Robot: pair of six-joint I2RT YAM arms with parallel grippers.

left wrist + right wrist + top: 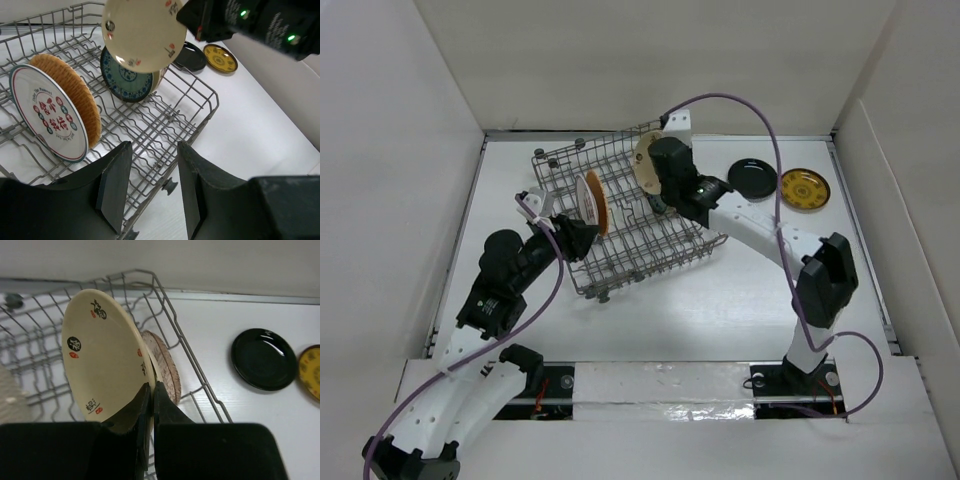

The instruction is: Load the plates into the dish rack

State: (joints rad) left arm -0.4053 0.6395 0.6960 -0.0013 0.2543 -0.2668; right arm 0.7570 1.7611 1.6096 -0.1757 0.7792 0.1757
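The dish rack (650,250) is a grey wire basket lying askew mid-table. My right gripper (151,387) is shut on the rim of a cream plate (100,355) with dark and red characters and holds it on edge over the rack's far corner (645,160). Right behind the cream plate stands a pinkish copper plate (170,367). A teal patterned plate (127,77), an orange woven-look plate (75,95) and a whitish plate (47,115) stand upright in the rack. My left gripper (154,146) hangs open over the rack's left side, nothing between its fingers.
A glossy black plate (752,178) and a yellow patterned plate (805,189) lie flat on the white table, right of the rack. White walls close in the table at the back and both sides. My right arm reaches across from the right, in front of the black plate.
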